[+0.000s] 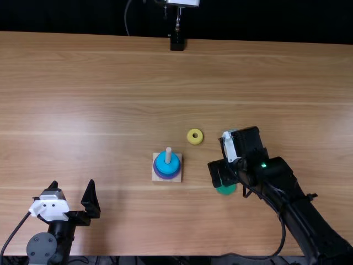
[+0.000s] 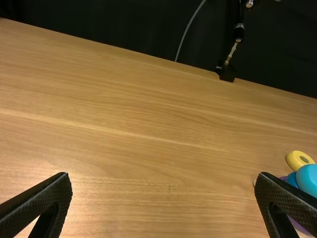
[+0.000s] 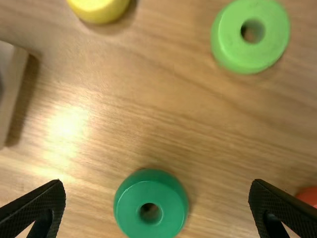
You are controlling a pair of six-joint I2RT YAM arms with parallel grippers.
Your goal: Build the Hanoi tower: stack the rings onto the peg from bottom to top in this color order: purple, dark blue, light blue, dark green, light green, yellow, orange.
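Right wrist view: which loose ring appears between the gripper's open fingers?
The dark green ring; the yellow ring, light green ring and orange ring all appear outside that gap.

At your top view's upper middle, you have a black-footed stand (image 1: pixel 177 42), a thin cable (image 1: pixel 125 16) left of it, and a dark backdrop (image 1: pixel 265 21).

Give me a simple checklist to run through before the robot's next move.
1. Purple ring lowest on the peg: ok.
2. Light blue ring on top of the stack: ok.
3. Dark green ring, next in the order, off the peg and ready to fetch: ok, on the table.
4. Right gripper ready to grasp: ok, jaws wide apart with nothing between their tips.
5. Right gripper low enough to close on that ring: not yet, it must come down first.
6. Left gripper away from the peg: ok.
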